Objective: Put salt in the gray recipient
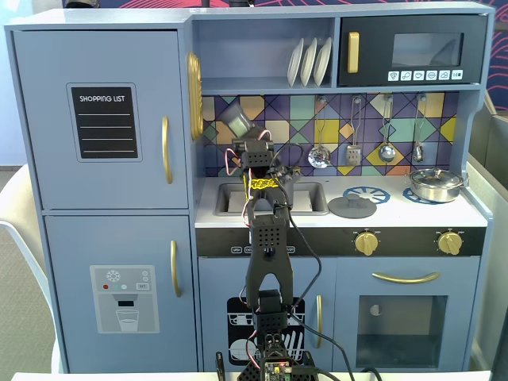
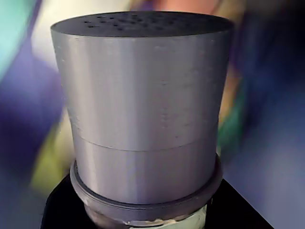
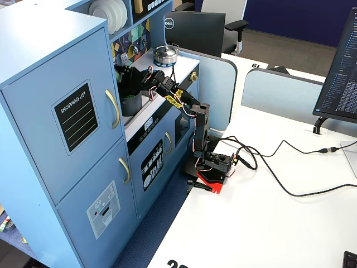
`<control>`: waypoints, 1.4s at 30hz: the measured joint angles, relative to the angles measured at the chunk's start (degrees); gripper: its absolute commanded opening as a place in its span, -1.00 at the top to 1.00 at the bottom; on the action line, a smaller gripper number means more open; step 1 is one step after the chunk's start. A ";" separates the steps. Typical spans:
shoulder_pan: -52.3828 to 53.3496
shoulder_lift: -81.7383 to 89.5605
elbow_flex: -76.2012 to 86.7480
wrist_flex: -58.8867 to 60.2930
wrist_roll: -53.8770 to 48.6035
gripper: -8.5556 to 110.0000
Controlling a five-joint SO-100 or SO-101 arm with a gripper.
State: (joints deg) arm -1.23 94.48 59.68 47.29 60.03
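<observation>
In the wrist view the salt [image 2: 143, 109] fills the frame: a gray shaker top with small holes, its pale label just showing at the bottom edge. The black jaws stand on either side of its base. In a fixed view my gripper [image 1: 239, 127] holds the salt [image 1: 233, 118] tilted, up against the tiled back wall above the sink [image 1: 312, 208]. In the side fixed view my gripper [image 3: 124, 75] hangs over the gray recipient [image 3: 132, 104], which stands in the sink area. In the front fixed view the arm hides the recipient.
A flat gray lid [image 1: 352, 207] lies on the counter right of the sink. The shiny steel pot [image 1: 436, 184] stands on the far right burner and also shows in the side fixed view [image 3: 165, 54]. Utensils [image 1: 386, 151] hang on the back wall. A shelf with plates [image 1: 309, 62] is overhead.
</observation>
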 measured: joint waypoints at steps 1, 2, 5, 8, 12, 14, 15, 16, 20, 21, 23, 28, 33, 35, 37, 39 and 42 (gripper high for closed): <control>0.53 0.62 1.67 -0.53 0.00 0.86; 0.79 1.05 2.99 -0.88 0.00 0.86; 0.97 1.41 3.96 -2.11 0.00 0.86; 0.18 1.49 2.81 -2.72 0.00 0.86; -1.67 0.79 -2.46 -2.90 -0.88 0.86; -2.81 0.79 -4.39 -3.78 -1.67 0.86; -3.25 0.79 -5.01 -3.96 -1.93 0.86; -3.34 0.79 -5.27 -4.04 -2.02 0.86; -2.72 0.79 -4.66 -4.04 -2.02 0.86; -2.29 0.88 -3.69 -4.04 -2.02 0.86; -1.32 1.58 -0.53 -4.04 -2.02 0.86; 1.49 4.04 8.53 -5.80 -2.02 0.86; 0.79 4.31 9.05 -7.38 -2.29 0.86; 0.00 3.87 6.94 -7.38 -3.16 0.86; -0.53 2.46 2.90 -7.38 -4.75 0.86; -0.97 1.23 -0.70 -7.38 -7.91 0.86; 0.18 0.79 -3.16 -7.38 -16.00 0.86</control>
State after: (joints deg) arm -1.05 95.27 56.51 39.90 44.03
